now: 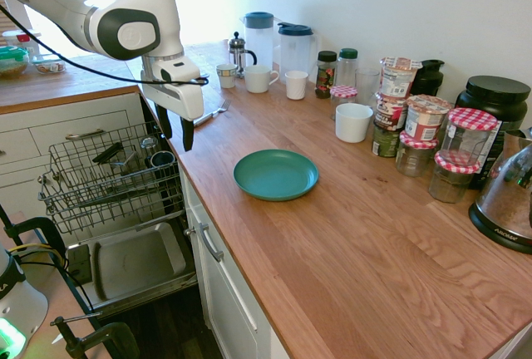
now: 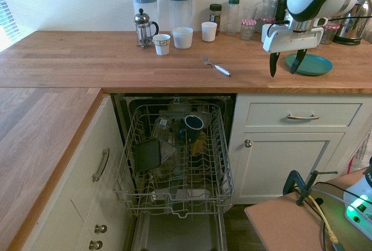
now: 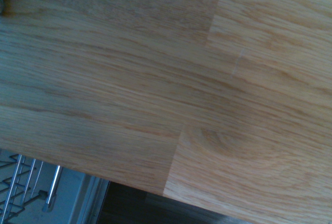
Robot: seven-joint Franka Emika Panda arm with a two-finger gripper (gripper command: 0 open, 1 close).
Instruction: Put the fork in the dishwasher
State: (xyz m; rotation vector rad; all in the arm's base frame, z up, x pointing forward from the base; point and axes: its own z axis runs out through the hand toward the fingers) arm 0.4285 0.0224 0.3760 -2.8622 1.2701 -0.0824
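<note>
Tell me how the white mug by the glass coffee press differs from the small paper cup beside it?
The white ceramic mug is wider and taller than the small patterned paper cup. The mug is plain white with a handle, seen in the first exterior view; the cup has grey markings and none. Both stand upright on the wooden counter, near the coffee press.

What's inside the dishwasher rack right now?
The pulled-out dishwasher rack holds a dark blue cup, a flat black item and some clear glassware. The fork isn't there; it lies on the counter. Items deeper under the counter edge can't be made out.
</note>
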